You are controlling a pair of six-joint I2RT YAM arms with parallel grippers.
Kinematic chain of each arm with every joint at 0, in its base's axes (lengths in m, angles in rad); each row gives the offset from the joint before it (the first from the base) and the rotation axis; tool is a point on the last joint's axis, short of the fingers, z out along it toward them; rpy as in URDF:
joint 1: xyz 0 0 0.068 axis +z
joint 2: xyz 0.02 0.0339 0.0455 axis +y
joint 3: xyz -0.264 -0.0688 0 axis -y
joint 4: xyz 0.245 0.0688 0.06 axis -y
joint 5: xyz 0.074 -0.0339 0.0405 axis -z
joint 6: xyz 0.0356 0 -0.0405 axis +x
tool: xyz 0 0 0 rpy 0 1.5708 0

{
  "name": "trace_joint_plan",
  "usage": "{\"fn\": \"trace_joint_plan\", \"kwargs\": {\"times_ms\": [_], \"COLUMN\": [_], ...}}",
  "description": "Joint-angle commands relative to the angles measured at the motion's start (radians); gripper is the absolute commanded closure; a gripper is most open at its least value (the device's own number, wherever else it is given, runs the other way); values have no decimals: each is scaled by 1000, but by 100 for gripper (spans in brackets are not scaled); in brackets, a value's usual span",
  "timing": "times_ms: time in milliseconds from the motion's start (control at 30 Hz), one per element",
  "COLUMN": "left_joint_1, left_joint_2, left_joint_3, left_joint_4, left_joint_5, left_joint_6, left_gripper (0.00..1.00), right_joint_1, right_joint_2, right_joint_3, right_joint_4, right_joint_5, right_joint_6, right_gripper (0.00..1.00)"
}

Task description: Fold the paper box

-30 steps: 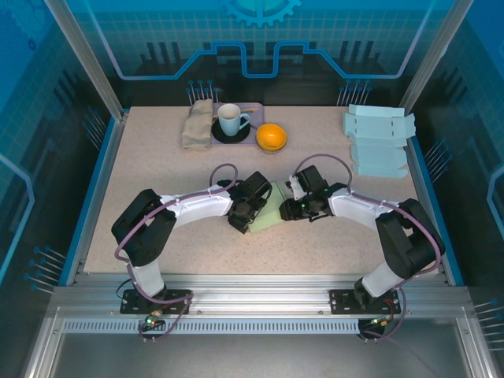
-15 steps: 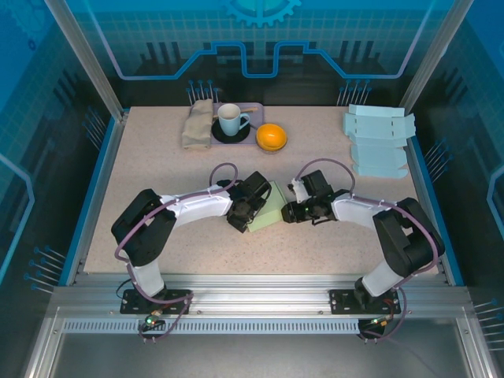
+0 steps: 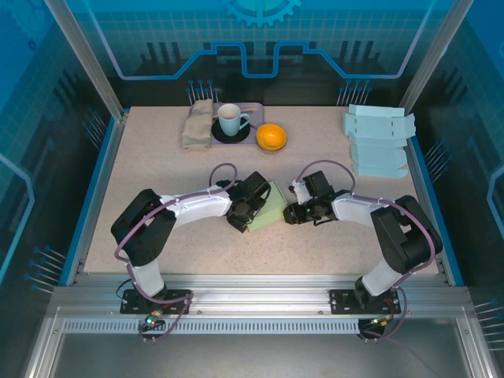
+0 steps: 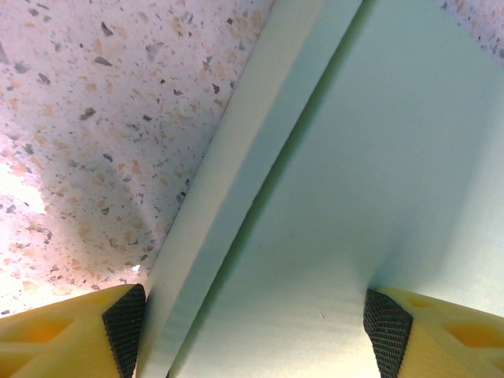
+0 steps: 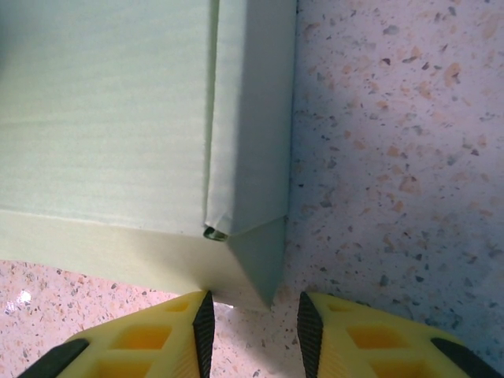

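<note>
- Top external: fixed high, behind the arm bases (image 3: 157, 299); tilted down and forward. It takes in the whole table (image 3: 157, 165), with the bases along the bottom edge and the back wall at the top
- Left wrist: rides on the left gripper (image 4: 256, 323) and looks out along its fingers, pads (image 4: 126, 331) in the two bottom corners. Very near the paper box (image 4: 354, 197) and the speckled tabletop beside it
- Right wrist: on the right gripper (image 5: 252, 323), same look past its fingertips (image 5: 197, 331) at the bottom edge. Close on one corner of the paper box
- Overlap: all three share the paper box at mid-table; the wrist views take opposite sides of it
</note>
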Motion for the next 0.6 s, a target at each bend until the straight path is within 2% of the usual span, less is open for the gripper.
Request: {"fn": "trace_joint_plan", "kwargs": {"times_ms": [0, 167, 300, 400, 567], "left_joint_1": [21, 23, 22, 16, -2], "left_joint_2": [66, 75, 96, 112, 144], "left_joint_3": [-66, -59, -41, -30, 7], "left_joint_4": [-147, -147, -145, -128, -85], "left_joint_5": [-13, -9, 12, 36, 103], "left_joint_6": [20, 27, 43, 64, 130], "left_gripper": [24, 24, 24, 24, 25], "right_joint_1": [-26, -30, -31, -32, -30], "right_joint_2": [-7, 14, 24, 40, 134], "right_joint_3": [8, 32, 60, 67, 36], "right_joint_4": [-16, -19, 26, 117, 377], "right_joint_5": [14, 12, -29, -77, -144], "right_joint_6": [14, 61, 118, 206, 409], "right_gripper": [72, 78, 78, 81, 85]}}
